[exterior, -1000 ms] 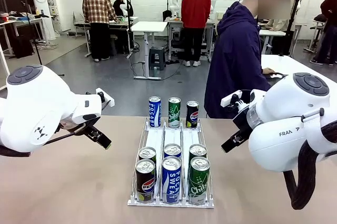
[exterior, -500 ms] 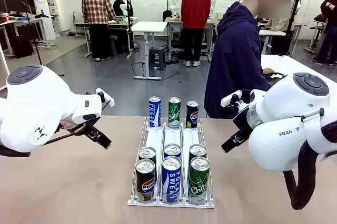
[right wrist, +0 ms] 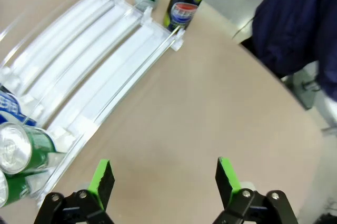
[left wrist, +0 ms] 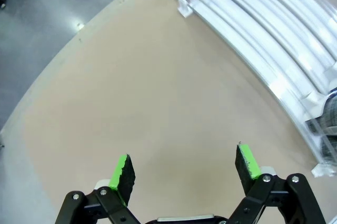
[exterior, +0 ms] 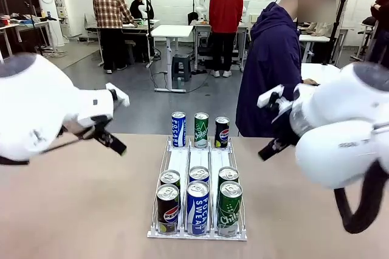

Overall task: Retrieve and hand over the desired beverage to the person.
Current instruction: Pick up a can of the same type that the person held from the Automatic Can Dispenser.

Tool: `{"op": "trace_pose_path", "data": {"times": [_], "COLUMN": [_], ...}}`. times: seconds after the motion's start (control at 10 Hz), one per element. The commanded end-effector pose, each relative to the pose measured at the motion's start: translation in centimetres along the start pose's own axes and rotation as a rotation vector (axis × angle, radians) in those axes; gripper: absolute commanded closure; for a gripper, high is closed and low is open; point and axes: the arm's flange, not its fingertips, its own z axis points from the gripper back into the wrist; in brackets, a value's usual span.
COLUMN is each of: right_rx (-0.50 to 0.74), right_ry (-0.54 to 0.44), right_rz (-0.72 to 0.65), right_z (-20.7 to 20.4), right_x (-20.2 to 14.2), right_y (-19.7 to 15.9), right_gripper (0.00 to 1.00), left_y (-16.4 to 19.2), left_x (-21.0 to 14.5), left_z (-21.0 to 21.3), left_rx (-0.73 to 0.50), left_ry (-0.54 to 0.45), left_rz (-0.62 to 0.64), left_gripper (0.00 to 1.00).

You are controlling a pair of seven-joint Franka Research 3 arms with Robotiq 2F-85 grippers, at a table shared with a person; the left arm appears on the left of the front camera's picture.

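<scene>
Nine cans, one three-lane white rack (exterior: 189, 157), two claws, one person. Left claw (left wrist: 184, 163): green pads spread wide with nothing between them, hanging over bare counter (exterior: 73, 210) to the left of the rack. Rack, mid-counter: at the near end stand a black Pepsi can (exterior: 168, 208), a blue Pocari Sweat can (exterior: 197, 206) and a green Chilsung can (exterior: 230, 207), each with a second can close behind it. The middle of the lanes is bare. At the far end, upright and apart, stand a far blue can (exterior: 178, 129), a far green can (exterior: 201, 129) and a far Pepsi can (exterior: 222, 132). Person (exterior: 267, 70): dark hooded jacket, standing at the far edge, right of the rack; which drink is wanted cannot be told. Right claw (right wrist: 164, 179): pads likewise spread and empty, above bare counter on the rack's right. Handling, judged: the cans look sealed, so fairly heavy, stiff yet dentable, smooth and slippery. Take one at mid-body from the side, pads on opposite walls. The far three stand free for that, while the near six are crowded by neighbours and rails. Surface: flat, matte, tan counter. Room: grey floor (exterior: 182, 107), white tables (exterior: 172, 30), and farther off a figure in a plaid shirt (exterior: 111, 10) and a figure in a red hoodie (exterior: 225, 6), backs turned.
</scene>
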Motion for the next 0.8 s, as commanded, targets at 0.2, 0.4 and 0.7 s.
{"op": "trace_pose_path", "data": {"times": [0.2,0.4,0.7], "right_rx": [-0.059,-0.084,-0.149], "right_ry": [0.103,0.111,0.127], "right_rz": [0.032,0.055,0.042], "right_z": [14.4,19.0,20.4], "right_x": [2.7,4.2,4.8], "right_y": [-0.9,0.0,-0.2], "right_gripper": [0.0,0.0,0.0], "left_y": [1.2,-0.5,-1.5], "left_x": [5.2,6.0,5.7], "left_z": [11.9,16.6,19.7], "left_rx": [0.008,0.014,0.104], "left_ry": [0.015,0.075,0.083], "left_rz": [-0.045,-0.092,-0.106], "left_gripper": [0.0,0.0,0.0]}}
